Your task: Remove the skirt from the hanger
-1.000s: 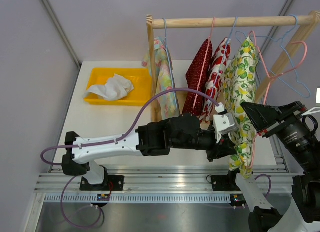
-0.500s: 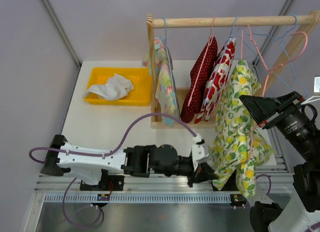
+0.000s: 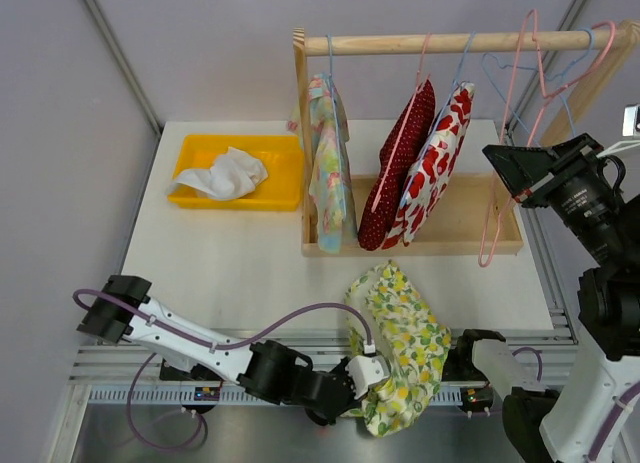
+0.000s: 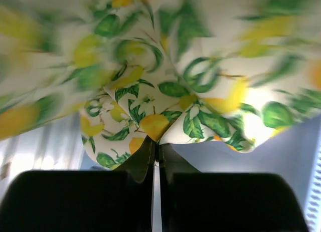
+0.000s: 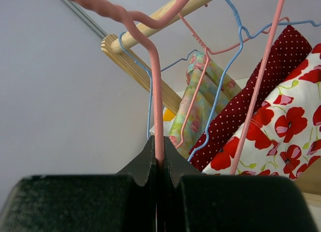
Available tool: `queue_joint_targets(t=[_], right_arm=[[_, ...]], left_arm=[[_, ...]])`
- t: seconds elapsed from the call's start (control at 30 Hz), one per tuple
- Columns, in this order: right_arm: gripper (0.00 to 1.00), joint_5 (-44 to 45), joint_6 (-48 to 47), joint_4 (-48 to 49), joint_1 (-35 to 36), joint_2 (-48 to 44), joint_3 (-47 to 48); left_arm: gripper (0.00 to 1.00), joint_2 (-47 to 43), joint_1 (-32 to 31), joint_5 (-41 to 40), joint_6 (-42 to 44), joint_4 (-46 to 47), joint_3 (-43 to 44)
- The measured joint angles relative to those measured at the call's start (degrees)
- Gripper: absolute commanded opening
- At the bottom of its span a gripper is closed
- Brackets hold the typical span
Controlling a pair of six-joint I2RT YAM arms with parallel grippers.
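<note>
Left wrist — left end effector [image 4: 155, 142] pinches skirt [image 4: 165, 86].

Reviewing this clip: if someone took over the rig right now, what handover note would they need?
Left gripper: shut on an edge of the lemon-print skirt.
Right gripper: shut on the pink hanger, which is bare and held up near the right end of the rail.
Skirt: crumpled at the near edge of the table, partly hanging over it.
Done: the skirt is off the hanger.
Left: probably lay the skirt on the table and release it, then put the hanger down or back.
</note>
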Motion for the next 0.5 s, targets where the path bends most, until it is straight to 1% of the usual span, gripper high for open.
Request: queue_joint_targets(t=[0.1,0.2,0.37,0.5], right_arm=[[0.00,-0.02,-0.13,2.01,-0.02,0.46,-1.97],[0.00,0.04,-0.74,2.23,-0.02,0.24,-2.82],[0.00,0.24,-1.79,1.36,-0.02,-1.68,-4.50],[0.00,0.13,-1.92,-1.51,-0.02,-4.39,-5.33]], left_arm=[[0.00,0.00,0.85,-3.74,-1.03,-3.91,1.20],[0.00,-0.31,3.08,-6.16,-1.20,-7.13,2.80],[0.00,-2.82,9.42,-7.30,0.61,-11.04,3.63],[0.00,-3.37,12.26,-7.80,2.89,-13.44,5.68]])
